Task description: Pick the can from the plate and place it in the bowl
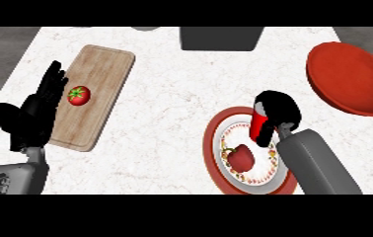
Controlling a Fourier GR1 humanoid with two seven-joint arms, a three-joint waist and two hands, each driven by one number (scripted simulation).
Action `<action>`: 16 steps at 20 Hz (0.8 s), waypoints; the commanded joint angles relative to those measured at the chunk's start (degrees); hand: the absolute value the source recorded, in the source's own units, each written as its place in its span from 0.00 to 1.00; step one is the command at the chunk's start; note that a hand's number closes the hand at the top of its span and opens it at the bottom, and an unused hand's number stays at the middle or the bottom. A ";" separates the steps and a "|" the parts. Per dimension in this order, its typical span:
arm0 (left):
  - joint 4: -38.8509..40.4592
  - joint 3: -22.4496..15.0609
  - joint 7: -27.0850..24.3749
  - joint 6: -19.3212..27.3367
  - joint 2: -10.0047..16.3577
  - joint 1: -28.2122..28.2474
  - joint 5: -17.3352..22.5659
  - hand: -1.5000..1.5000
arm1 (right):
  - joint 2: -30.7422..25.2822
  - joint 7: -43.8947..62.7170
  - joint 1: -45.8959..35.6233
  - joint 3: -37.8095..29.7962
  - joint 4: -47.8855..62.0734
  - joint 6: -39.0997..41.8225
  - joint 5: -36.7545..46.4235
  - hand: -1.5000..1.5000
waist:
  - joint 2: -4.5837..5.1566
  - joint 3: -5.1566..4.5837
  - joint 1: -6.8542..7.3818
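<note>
- In the head view, a red cylindrical metal can [258,127] is seen upright at the far rim of the round red-rimmed patterned plate [209,147], clamped by the curled fingers of the right hand [278,108].
- The can is judged light, stiff and slippery, and is best gripped round its side.
- The left hand [40,107] is held open, fingers straight, well left of the plate.
- One can, one plate and one red bowl [342,78] are counted.

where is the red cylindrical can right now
Head view, lower right: the red cylindrical can is at the upper edge of the red-rimmed round plate, held in the right hand.
</note>
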 commanded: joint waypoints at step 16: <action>-3.11 2.52 0.15 -1.84 0.96 3.03 0.31 0.50 | -4.55 6.94 -19.97 -10.24 2.45 -19.87 10.49 1.00 | -0.47 0.31 -1.01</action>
